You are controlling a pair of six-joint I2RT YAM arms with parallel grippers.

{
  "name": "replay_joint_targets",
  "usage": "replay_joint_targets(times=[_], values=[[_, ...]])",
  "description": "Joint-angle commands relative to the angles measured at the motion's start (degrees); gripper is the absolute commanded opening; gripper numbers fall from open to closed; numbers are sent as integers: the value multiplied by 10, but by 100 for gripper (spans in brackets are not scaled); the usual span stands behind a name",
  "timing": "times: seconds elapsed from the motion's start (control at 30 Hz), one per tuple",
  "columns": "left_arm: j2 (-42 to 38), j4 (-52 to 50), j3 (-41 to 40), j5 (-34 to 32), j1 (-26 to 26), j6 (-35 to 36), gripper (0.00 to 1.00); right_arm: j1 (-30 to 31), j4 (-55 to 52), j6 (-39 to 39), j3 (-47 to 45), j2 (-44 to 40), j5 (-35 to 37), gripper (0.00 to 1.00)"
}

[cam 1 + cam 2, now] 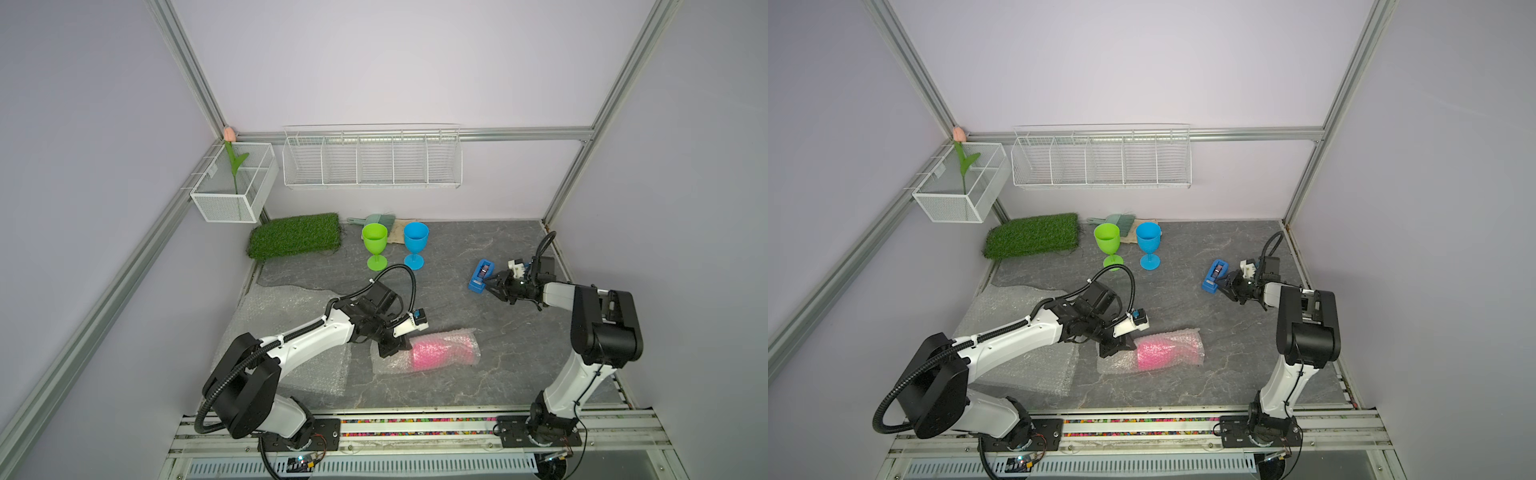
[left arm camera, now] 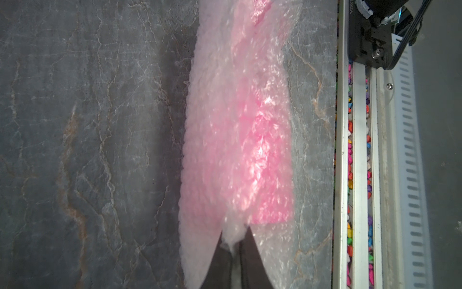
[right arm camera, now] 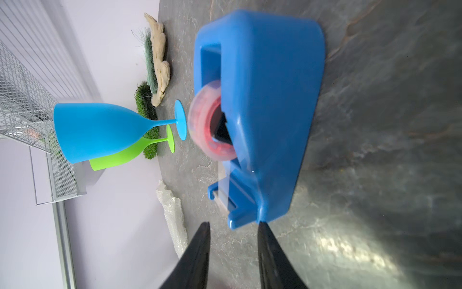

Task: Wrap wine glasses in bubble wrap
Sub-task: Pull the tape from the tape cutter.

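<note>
The left wrist view shows a channel of coloured pebbles [image 2: 350, 150] along the near edge of the slate surface [image 1: 457, 386]. In both top views it is only a thin speckled line.

Just inside that edge, about midway along it, the pink goblet [image 1: 436, 353] lies on its side inside a roll of bubble wrap [image 1: 461, 334]. The left gripper [image 2: 235, 237] has its jaws pressed together on a fold of the wrap at the roll's left end. Only the wrist view shows the pinch plainly, because from above the arm covers it. Spare sheets [image 1: 270, 316] of wrap lie flat by the left edge, partly under that arm.

Farther back, near the right edge, the right gripper [image 3: 233, 222] has its jaws spread, with the cutter end of the blue tape dispenser [image 3: 275, 100] at their tips. I cannot tell whether they touch it. Only the right wrist view shows the tape roll [image 3: 210, 125] clearly.

Toward the far edge, the green goblet [image 1: 375, 243] and the blue goblet [image 1: 415, 241] stand upright side by side, not touching. A turf mat [image 1: 295, 235] lies at the far left corner.
</note>
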Motion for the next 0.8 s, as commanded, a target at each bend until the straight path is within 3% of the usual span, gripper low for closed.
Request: replay_joint_targets(times=[0.0, 0.77], values=[[1, -13, 8, 6, -5, 15, 9, -1, 55, 33, 13, 23, -33, 33], [13, -25, 15, 7, -7, 15, 8, 11, 112, 77, 31, 71, -53, 24]])
